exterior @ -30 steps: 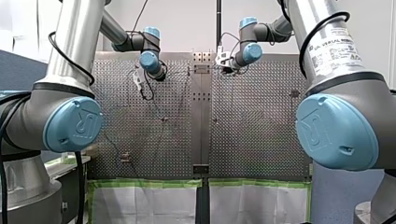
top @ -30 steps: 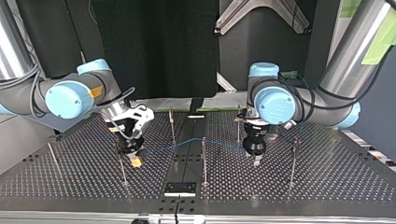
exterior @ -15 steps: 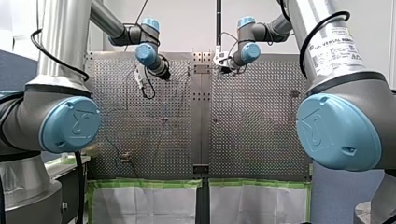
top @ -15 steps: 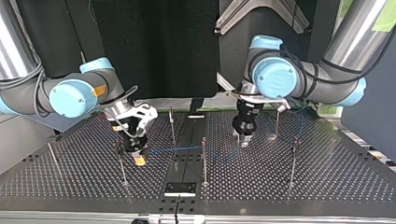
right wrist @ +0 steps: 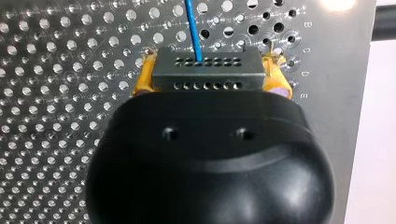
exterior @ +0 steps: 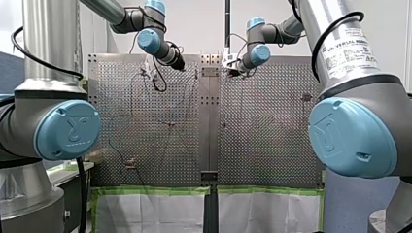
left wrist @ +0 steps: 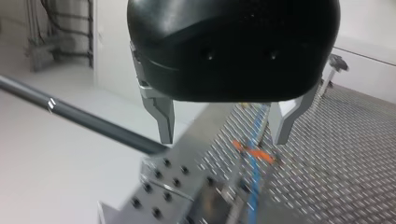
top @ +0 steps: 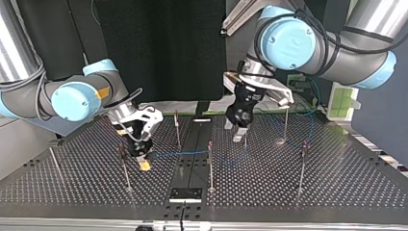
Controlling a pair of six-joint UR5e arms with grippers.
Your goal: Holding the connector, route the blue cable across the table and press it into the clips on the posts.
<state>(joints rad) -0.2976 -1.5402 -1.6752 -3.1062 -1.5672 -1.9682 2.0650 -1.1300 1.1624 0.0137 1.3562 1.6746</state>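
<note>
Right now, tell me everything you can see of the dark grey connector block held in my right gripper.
The dark grey rectangular connector looks like matte plastic and shows two rows of small round holes. It sits crosswise in my right gripper, clamped at both ends by the yellow pads. A thin blue cable leaves its far edge near the middle and runs away over the perforated metal table. Whether the connector touches the table cannot be told.

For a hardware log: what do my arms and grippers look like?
My left arm and my right arm are silver tubes with light-blue joint caps and black cables; the right bears a printed label. My left gripper is black with metal fingers, my right gripper black with yellow pads.
</note>
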